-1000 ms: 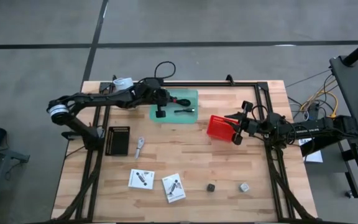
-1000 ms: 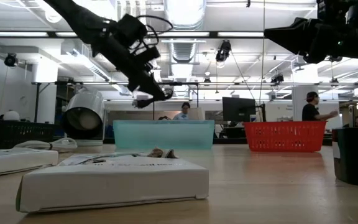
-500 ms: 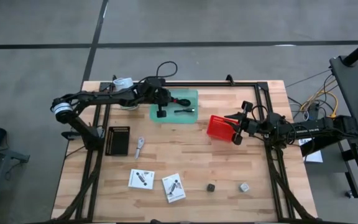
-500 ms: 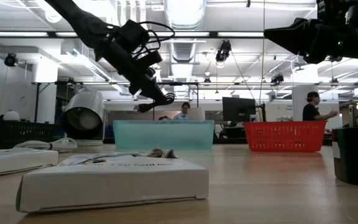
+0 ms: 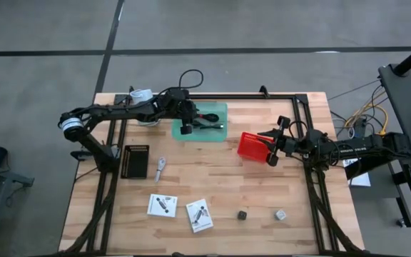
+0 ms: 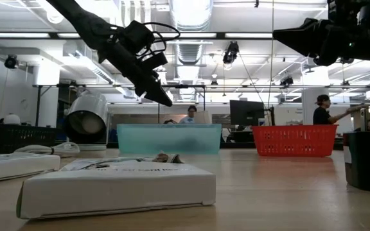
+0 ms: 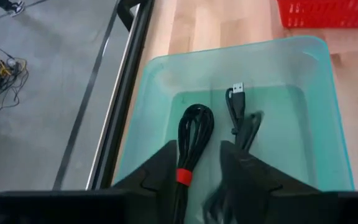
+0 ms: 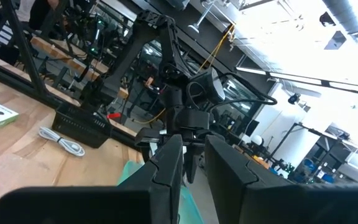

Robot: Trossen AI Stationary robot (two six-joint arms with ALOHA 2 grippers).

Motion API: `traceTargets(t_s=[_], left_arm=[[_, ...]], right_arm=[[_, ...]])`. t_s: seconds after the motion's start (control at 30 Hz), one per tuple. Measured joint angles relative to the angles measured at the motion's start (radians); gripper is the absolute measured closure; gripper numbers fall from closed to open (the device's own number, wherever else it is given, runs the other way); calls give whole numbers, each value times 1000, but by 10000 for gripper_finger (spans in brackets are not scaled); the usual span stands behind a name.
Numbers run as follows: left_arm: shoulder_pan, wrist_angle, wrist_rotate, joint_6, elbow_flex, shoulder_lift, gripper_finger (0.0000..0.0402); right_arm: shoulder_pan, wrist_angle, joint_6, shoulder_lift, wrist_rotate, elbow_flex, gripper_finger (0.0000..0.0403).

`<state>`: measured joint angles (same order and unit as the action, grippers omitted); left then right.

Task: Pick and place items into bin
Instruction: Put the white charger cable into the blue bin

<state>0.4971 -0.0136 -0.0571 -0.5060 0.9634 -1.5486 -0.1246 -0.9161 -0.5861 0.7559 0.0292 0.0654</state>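
The left gripper point(image 5: 185, 129) hangs above the teal bin point(image 5: 216, 134), over the bin's end nearest the white roll point(image 5: 141, 95). In the left wrist view its two dark fingers point(image 7: 157, 175) stand a little apart with nothing clamped between them; a coiled black cable point(image 7: 193, 127) with a red band lies in the bin beneath the gap, and a second black cable with a USB plug point(image 7: 235, 99) lies just beside it in the same bin. In the low view the gripper tips point(image 6: 160, 99) hover clear above the bin's rim.

Away from the bin on the bin-less side of the table lie the other items: a black rectangular tray point(image 5: 135, 160) near the left arm's base, a coiled white cable point(image 5: 160, 168) just beside that tray, two white printed cards point(image 5: 162, 205) side by side farther from the bin, and beyond those a dark cube point(image 5: 242, 214) and a pale cube point(image 5: 280, 214) near each other.

The right gripper point(image 5: 270, 148) waits beside the red basket point(image 5: 250, 145), which stands just past the teal bin's far end. Its fingers point(image 8: 168, 163) sit nearly together, holding nothing.
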Motion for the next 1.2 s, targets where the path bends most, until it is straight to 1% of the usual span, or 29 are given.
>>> traceTargets(t_s=[0.13, 0.23, 0.33, 0.43, 0.53, 0.67, 0.77, 0.87, 1.0, 1.2], left_arm=[[-13, -93, 6, 181, 16, 24, 242], [-28, -239, 6, 320, 27, 63, 225], [-52, -394, 5, 498, 29, 98, 222], [-85, -528, 4, 716, 29, 132, 222], [-134, -675, 3, 934, 29, 144, 221], [-216, -825, -4, 1162, 29, 147, 221], [-279, -865, 1, 1319, 27, 138, 221], [-338, -866, 6, 1434, 26, 131, 221], [-398, -869, 6, 1532, 25, 126, 221], [-443, -868, 11, 1636, 3, 125, 221]], right_arm=[[0, 0, -20, 0, 0, 0, 346], [0, -1, -34, -1, 0, 0, 346], [0, -2, -35, 0, 0, 0, 346], [-1, 0, -35, -1, 0, 5, 346], [0, -3, -35, -1, -1, 14, 346], [0, -2, -36, -1, -1, 28, 346], [0, -1, -42, 1, -2, 35, 346], [0, -2, -44, 0, -3, 41, 346], [0, -2, -48, 0, -3, 44, 346], [0, -3, -73, 0, -4, 45, 346]])
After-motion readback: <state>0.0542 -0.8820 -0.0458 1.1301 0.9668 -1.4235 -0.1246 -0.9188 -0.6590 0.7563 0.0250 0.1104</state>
